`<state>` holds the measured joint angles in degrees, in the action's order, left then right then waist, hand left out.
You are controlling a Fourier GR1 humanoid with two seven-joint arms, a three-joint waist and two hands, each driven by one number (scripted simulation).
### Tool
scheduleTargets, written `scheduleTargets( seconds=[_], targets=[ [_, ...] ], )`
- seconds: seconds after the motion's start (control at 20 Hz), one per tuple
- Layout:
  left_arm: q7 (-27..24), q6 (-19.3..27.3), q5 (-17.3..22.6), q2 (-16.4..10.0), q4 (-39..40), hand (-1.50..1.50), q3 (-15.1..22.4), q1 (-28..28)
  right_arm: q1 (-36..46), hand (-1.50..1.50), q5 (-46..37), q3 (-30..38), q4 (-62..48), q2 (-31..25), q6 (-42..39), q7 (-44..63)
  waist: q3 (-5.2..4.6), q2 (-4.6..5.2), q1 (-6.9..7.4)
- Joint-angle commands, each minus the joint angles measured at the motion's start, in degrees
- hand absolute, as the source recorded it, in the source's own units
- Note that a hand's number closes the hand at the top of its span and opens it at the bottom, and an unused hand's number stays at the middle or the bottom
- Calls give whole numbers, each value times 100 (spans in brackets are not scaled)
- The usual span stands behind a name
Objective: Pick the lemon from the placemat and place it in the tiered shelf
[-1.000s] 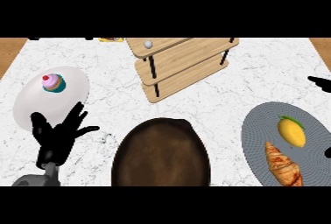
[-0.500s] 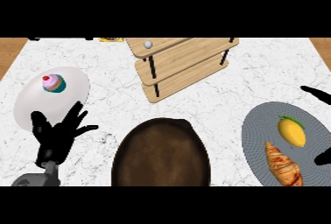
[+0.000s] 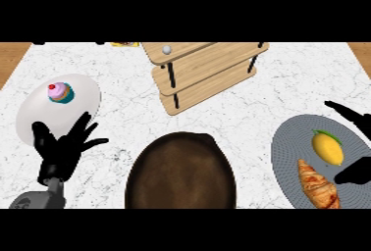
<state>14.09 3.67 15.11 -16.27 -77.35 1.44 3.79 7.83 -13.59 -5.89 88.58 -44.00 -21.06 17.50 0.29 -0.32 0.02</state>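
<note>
Nothing done yet: lemon lies on the placemat at four o'clock, right hand spread wide beside it; tiered shelf at twelve waits. Left hand open, eight.

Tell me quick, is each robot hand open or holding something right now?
Left robot hand: open, fingers spread, holding nothing.
Right robot hand: open beside the lemon, holding nothing.

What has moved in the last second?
The right hand has come in from the right edge and is open beside the lemon on the placemat, not holding it. The left hand, lemon, croissant, cupcake and shelf stayed put.
</note>
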Motion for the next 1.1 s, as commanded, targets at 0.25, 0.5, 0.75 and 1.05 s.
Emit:
scheduleTargets(
  seconds=[0.25, 0.5, 0.75, 1.05],
  targets=[
    [-241, -145, -209, 146, 329, 0, -109, -314, 46, -150, -1009, -69, -190, 565, 240, 81, -31, 32, 1],
    [274, -115, -175, 134, 39, 0, -222, -118, 412, -150, -1406, 220, -1335, 673, 400, -806, -27, 38, 25],
    [305, 92, -458, 353, -571, 0, 16, -619, 692, -150, -1663, 311, -1964, 901, 541, -1266, -26, 34, 55],
    [410, -119, -390, 277, 46, 0, -339, 58, 564, -150, -1921, 416, -2243, 1226, 814, -1855, -27, 39, 13]
  ],
)
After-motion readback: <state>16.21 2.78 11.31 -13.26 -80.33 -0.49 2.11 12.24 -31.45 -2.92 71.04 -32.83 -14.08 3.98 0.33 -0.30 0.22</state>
